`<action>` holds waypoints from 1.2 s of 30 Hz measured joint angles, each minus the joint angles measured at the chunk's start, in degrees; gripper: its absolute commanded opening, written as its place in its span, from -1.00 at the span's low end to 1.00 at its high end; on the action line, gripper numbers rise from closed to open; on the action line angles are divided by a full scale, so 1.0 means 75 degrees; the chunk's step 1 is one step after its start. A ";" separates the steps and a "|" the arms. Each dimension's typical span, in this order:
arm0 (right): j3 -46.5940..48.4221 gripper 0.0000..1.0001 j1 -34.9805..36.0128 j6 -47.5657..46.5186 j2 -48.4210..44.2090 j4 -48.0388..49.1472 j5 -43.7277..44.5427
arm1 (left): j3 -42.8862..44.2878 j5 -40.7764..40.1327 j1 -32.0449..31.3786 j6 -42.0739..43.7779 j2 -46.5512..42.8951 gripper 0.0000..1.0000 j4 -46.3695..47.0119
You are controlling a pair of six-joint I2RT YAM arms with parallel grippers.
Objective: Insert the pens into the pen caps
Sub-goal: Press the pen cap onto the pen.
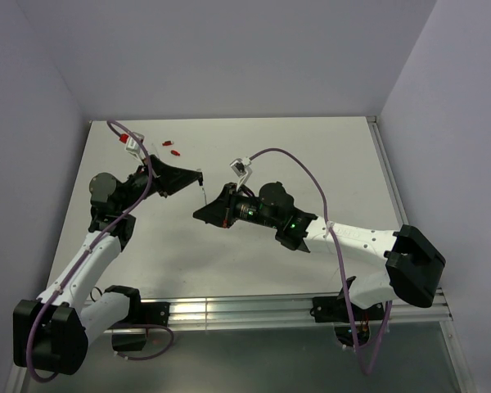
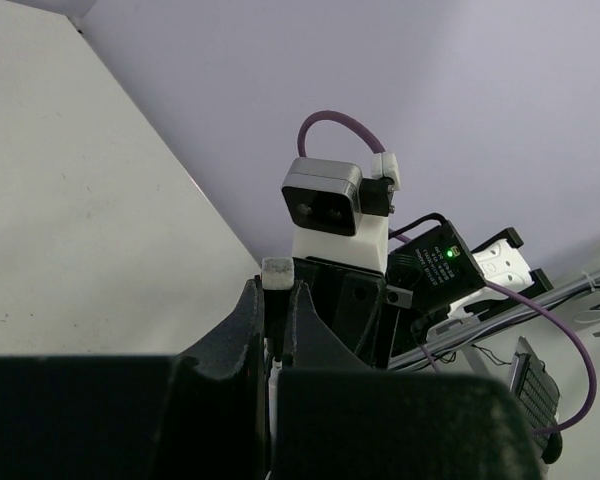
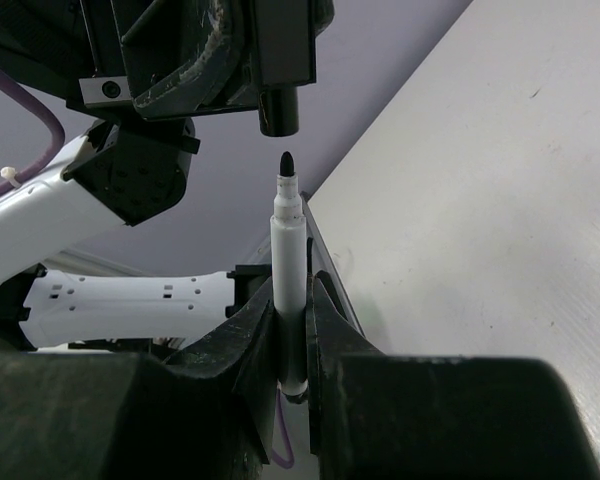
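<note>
Over the table (image 1: 311, 147), left gripper (image 1: 200, 175) clamping black cap (image 3: 278, 112), facing right gripper (image 3: 292, 310) clamping pen (image 3: 289, 250)

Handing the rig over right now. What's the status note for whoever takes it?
Left gripper: shut on black cap.
Right gripper: shut on pen; the tip points at the cap's mouth across a small gap, not yet in.
Two red caps lie loose on the far table. Another pen in view, partly behind the left gripper.
Done: nothing visibly capped.
Left: seat this pen, then the rest.
</note>
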 measured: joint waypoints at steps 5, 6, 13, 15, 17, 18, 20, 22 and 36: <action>-0.0003 -1.00 0.0000 -0.0012 0.0000 0.0000 0.0026 | 0.0000 0.0047 -0.0035 -0.0058 0.0012 -0.99 0.0020; 0.0000 -1.00 0.0000 -0.0012 0.0000 -0.0003 0.0035 | 0.0000 0.0047 -0.0047 -0.0061 0.0026 -0.99 0.0047; 0.0000 -1.00 0.0000 -0.0015 0.0000 -0.0015 0.0038 | 0.0000 0.0044 -0.0175 -0.0073 0.0073 -0.99 0.0125; 0.0000 -1.00 0.0000 -0.0017 0.0000 -0.0032 0.0038 | 0.0000 0.0041 -0.0187 -0.0067 0.0073 -0.99 0.0111; 0.0000 -1.00 0.0000 -0.0023 -0.0012 -0.0052 0.0044 | 0.0000 0.0041 -0.0189 -0.0044 0.0073 -0.99 0.0102; 0.0000 -1.00 0.0000 -0.0029 -0.0020 -0.0064 0.0044 | 0.0000 0.0041 -0.0192 -0.0044 0.0073 -0.99 0.0102; -0.0003 -1.00 0.0000 -0.0044 -0.0038 -0.0099 0.0052 | 0.0000 0.0041 -0.0198 -0.0041 0.0073 -0.99 0.0102; -0.0003 -1.00 0.0000 -0.0044 -0.0052 -0.0119 0.0061 | 0.0000 0.0038 -0.0201 -0.0026 0.0073 -0.99 0.0082; -0.0003 -1.00 0.0000 -0.0099 -0.0108 -0.0233 0.0160 | 0.0000 0.0047 -0.0216 0.0178 0.0093 -0.99 -0.0207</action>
